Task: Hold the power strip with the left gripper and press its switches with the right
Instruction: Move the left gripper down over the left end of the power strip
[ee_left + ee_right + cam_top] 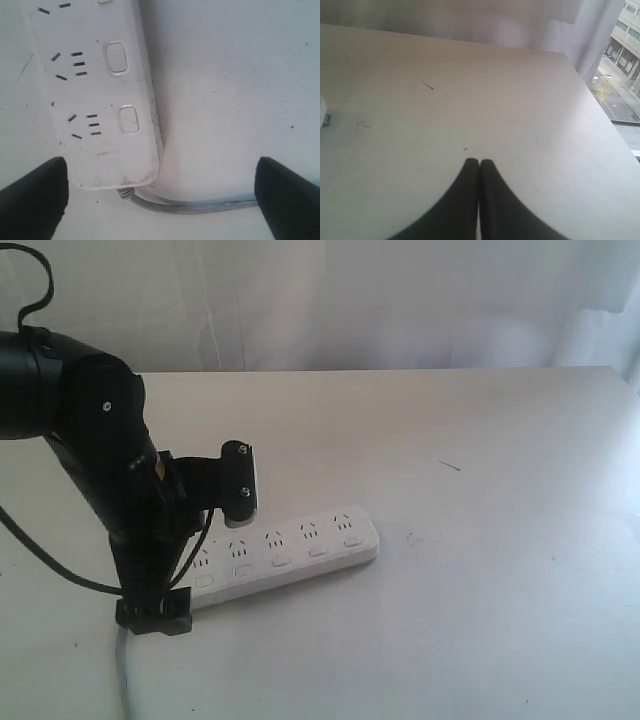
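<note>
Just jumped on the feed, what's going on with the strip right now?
The left gripper hangs over the cord end of the power strip, jaws wide open on either side of it, not gripping. The right gripper is shut above bare table, away from the switches. Nothing is being pressed.

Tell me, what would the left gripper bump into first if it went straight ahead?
Probably the cord end of the power strip. The left gripper points down at it, open wide, one finger on each side, with the grey cord running between them. How far off it is stays unclear.
</note>
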